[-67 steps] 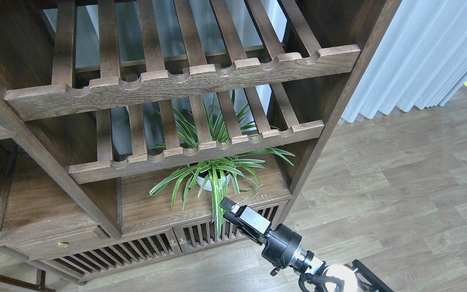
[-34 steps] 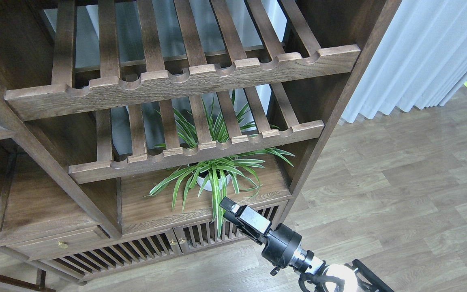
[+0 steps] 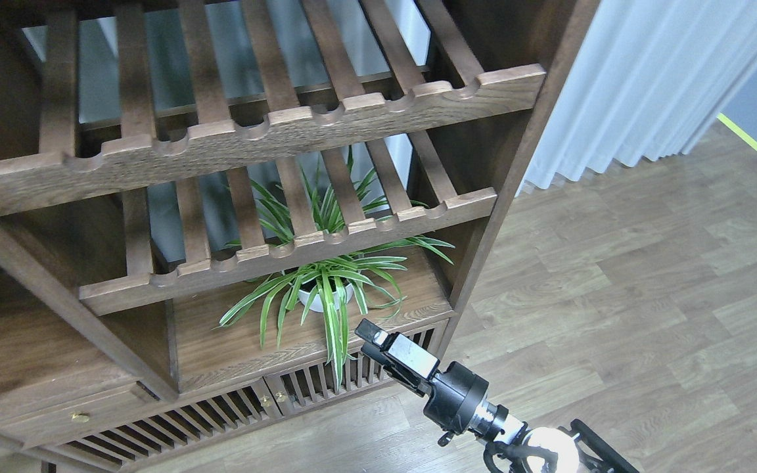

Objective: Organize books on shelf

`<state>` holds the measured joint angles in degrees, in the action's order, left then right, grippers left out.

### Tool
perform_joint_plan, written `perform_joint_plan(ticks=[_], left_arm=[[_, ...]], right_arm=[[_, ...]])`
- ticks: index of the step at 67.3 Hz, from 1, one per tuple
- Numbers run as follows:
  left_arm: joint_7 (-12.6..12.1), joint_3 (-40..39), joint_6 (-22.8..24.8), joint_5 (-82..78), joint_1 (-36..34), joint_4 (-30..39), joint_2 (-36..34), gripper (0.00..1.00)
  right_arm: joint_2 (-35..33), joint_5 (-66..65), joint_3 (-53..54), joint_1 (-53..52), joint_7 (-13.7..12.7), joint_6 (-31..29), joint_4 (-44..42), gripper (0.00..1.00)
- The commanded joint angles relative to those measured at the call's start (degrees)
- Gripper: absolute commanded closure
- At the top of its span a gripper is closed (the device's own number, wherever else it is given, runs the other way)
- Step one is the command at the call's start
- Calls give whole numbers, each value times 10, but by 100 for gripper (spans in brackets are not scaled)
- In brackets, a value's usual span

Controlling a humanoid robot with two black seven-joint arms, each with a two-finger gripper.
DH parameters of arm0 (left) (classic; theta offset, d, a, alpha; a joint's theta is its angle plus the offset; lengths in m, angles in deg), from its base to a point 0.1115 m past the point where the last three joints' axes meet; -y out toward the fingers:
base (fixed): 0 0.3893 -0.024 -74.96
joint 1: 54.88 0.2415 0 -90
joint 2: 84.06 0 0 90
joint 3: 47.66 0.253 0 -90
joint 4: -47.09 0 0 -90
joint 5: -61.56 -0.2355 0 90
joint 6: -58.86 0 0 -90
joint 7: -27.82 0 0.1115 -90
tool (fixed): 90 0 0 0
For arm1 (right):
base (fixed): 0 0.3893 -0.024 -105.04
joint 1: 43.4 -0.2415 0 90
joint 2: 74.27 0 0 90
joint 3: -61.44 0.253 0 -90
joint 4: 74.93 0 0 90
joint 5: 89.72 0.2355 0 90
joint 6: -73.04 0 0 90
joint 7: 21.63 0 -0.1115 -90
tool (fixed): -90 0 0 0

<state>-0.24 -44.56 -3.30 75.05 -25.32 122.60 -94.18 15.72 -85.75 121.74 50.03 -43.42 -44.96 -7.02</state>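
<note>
My right gripper (image 3: 372, 338) is hovering low in front of the cabinet (image 3: 503, 171), just beside the potted plant (image 3: 322, 289); fingers too end-on, so I can't tell its state. No books are showing, and the plant is sitting on a flat wooden shelf (image 3: 221, 341).

The dark-brown wooden cabinet (image 3: 483, 217) stands on a grey-brown plank floor (image 3: 648, 295). Its solid flat shelf (image 3: 221, 335) carries a spider plant (image 3: 326, 282) in a white pot (image 3: 316, 293), long striped leaves spilling over the front edge. Two slatted racks (image 3: 273, 131) with scalloped front rails sit above it, both bare
</note>
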Motion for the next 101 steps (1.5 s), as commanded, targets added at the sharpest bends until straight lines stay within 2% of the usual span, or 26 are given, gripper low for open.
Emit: perform_joint_plan(ticks=[1, 16, 33, 35, 43, 49, 59, 68, 91, 101], left_arm=[[1, 36, 2, 0, 0, 3, 1, 0], [1, 132, 2, 0, 0, 3, 1, 1], [1, 169, 2, 3, 0, 3, 3, 0], [24, 174, 2, 4, 0, 3, 13, 0], [84, 175, 2, 5, 0, 3, 52, 0], [117, 175, 2, 9, 0, 3, 81, 0], [157, 180, 2, 50, 3, 3, 132, 1], [159, 195, 2, 82, 31, 2, 173, 1], [160, 190, 2, 140, 188, -21, 312, 1], [160, 137, 2, 207, 235, -68, 400, 1]], right_arm=[[0, 0, 0, 0, -1, 0, -1, 0], [0, -1, -1, 0, -2, 0, -2, 0], [0, -1, -3, 1, -3, 0, 0, 0], [0, -1, -4, 1, -3, 0, 1, 0], [0, -1, -20, 2, -3, 0, 3, 0], [0, -1, -32, 2, -3, 0, 3, 0], [0, -10, -42, 2, -3, 0, 3, 0], [0, -18, -43, 2, -3, 0, 2, 0], [0, -21, -45, 2, -3, 0, -3, 0], [0, -27, -62, 1, -2, 0, -29, 0]])
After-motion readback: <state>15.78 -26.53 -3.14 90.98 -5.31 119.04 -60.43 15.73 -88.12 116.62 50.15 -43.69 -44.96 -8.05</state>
